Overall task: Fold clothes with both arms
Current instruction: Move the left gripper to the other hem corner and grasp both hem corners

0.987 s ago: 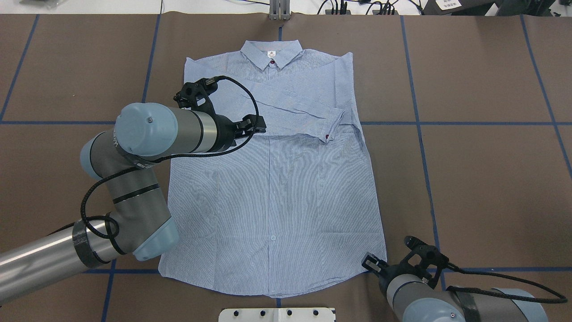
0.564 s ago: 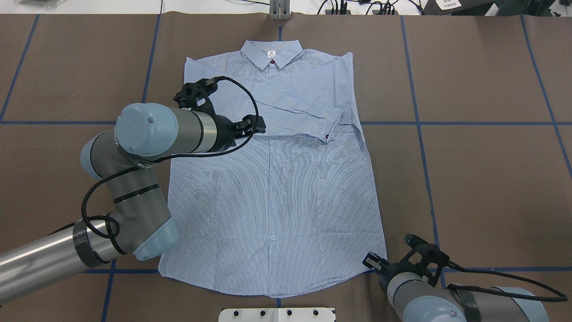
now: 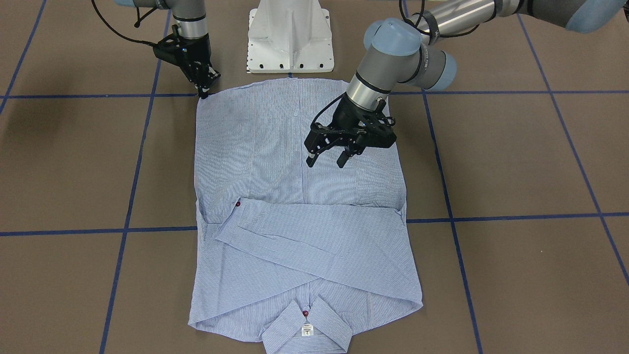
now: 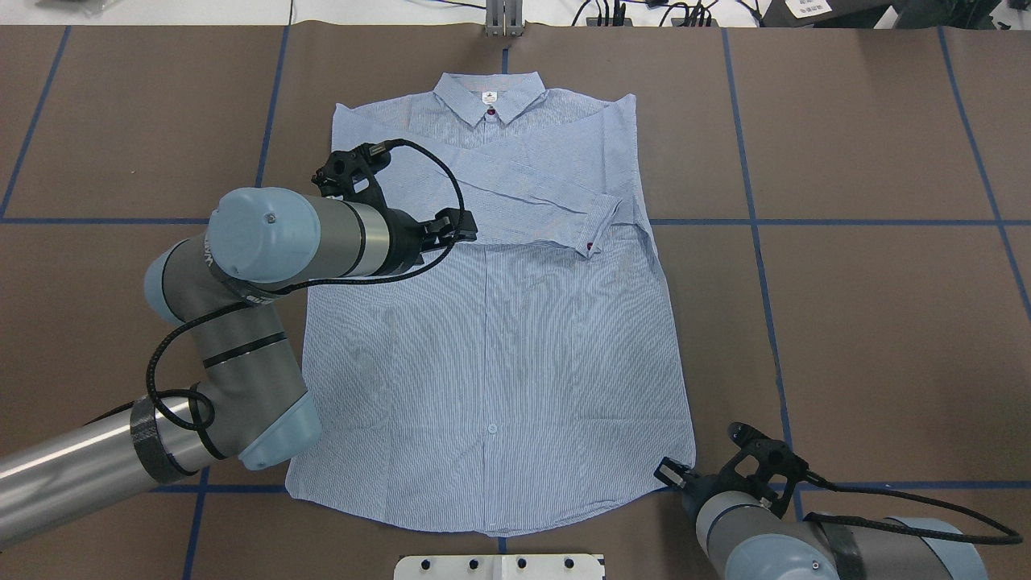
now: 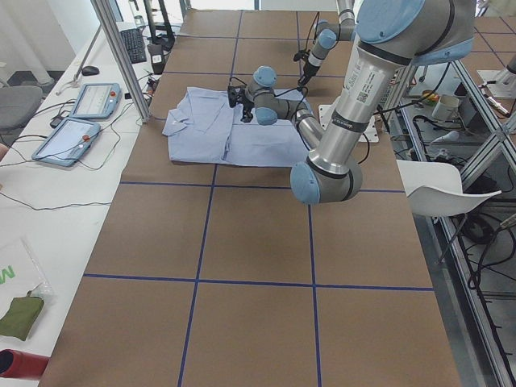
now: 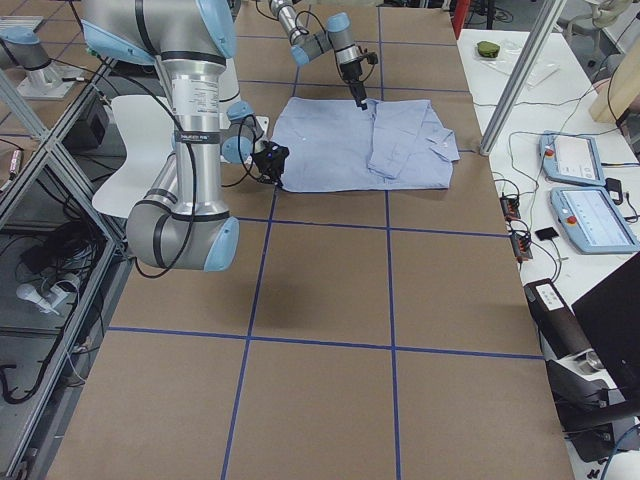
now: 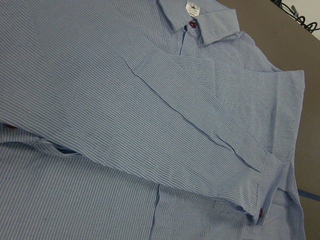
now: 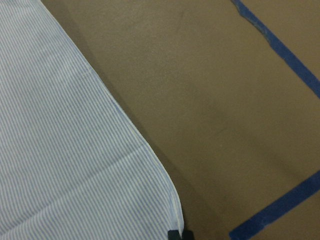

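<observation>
Pinching the striped shirt [image 3: 255,147] at its rounded hem-corner is the right gripper [image 3: 203,93] (left gripper [image 3: 325,161] agape).

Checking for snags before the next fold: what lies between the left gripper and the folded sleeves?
Only the bare front of the shirt, shown in the front-facing view, separates the open left gripper from the folded sleeves.

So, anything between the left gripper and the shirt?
Nothing visible. The open left gripper hangs over the bare front panel of the light blue striped button-up shirt, short of the folded sleeves.
</observation>
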